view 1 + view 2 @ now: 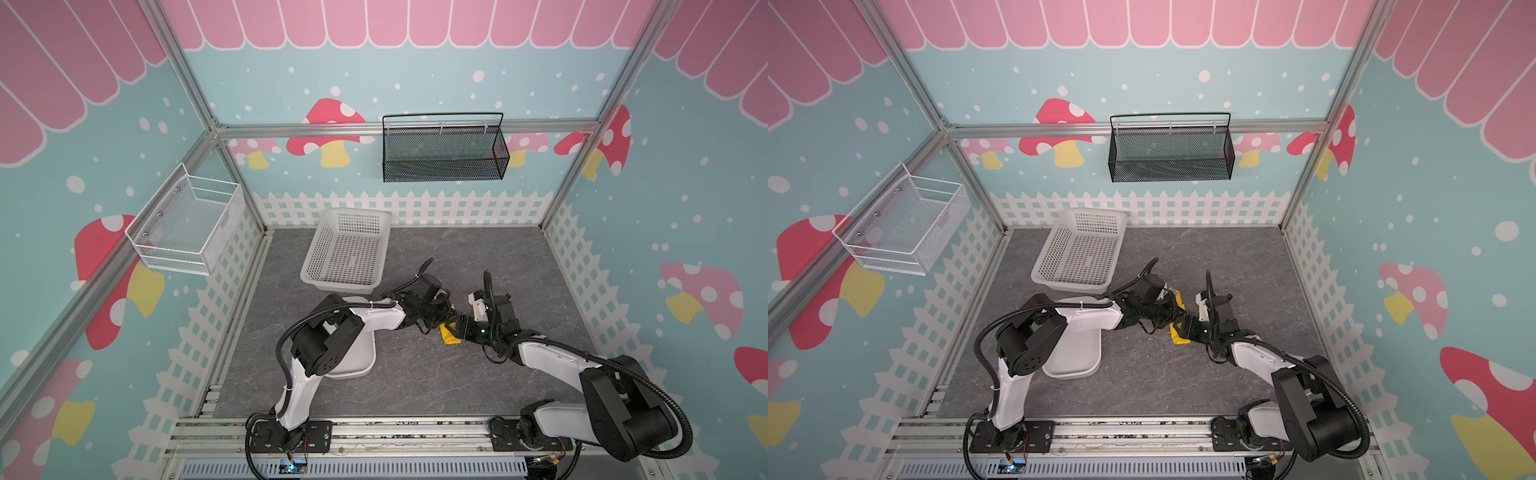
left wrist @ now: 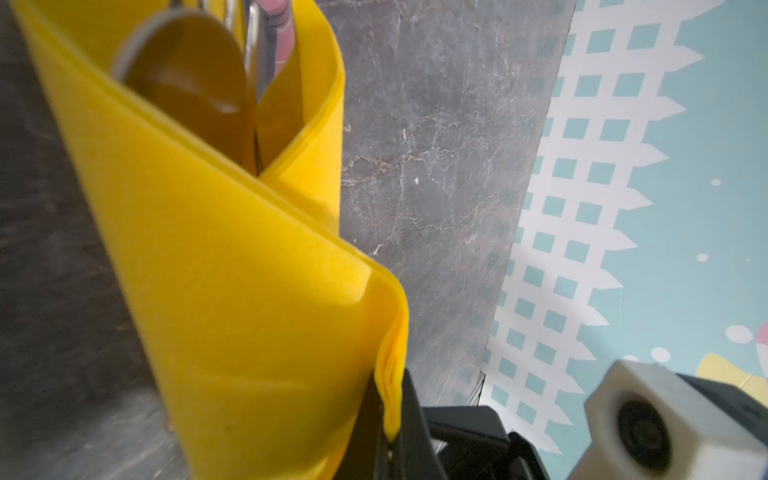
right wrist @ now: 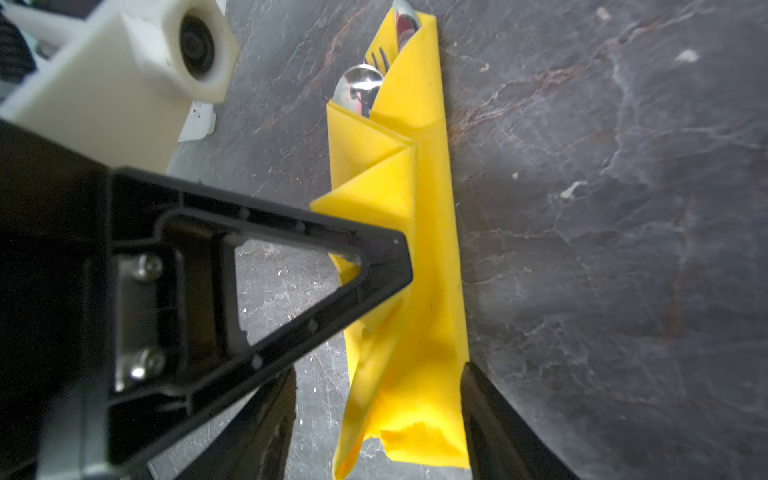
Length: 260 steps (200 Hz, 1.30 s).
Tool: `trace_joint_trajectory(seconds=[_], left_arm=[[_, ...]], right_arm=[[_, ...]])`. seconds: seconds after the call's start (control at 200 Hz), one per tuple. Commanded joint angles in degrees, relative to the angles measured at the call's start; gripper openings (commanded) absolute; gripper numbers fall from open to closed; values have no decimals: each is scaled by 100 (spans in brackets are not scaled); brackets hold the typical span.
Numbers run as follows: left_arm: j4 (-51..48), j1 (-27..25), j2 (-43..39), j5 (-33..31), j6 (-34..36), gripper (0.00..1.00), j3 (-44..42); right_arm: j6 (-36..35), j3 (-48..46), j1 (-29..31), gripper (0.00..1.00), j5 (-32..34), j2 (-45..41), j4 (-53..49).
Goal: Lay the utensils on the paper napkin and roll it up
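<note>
Left hand pinches napkin fold, right hand spread astride its end; loose wrap may spring open, spilling utensils, if released.

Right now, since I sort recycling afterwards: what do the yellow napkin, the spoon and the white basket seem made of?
Paper napkin: thin matte paper, it seems; sharp creases, layered edge.
Spoon: polished metal; mirror reflections in its bowl.
Basket: probably moulded plastic, matte white; even rows of holes.
</note>
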Motion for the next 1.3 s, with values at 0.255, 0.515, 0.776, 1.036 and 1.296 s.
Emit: trace_joint_trajectory(seconds=[0.255,0.515,0.776,1.036,1.296], left_arm=[[-5,-61,161,-61,-94,4,226],[-40,-68,187,-50,-78,4,281],[-79,-68,166,-65,-39,5,292],[-124,-74,183,-41,-15,6,326],[-132,-77,204,0,-17,10,335]], right_arm=[[-836,202,-29,68,-64,523,281],[-898,-17,-26,66,-1,769,531],[-712,-243,-26,52,-307,750,895],[-392,-467,-27,41,-425,717,1295],[-68,-635,-34,35,-534,749,1660]])
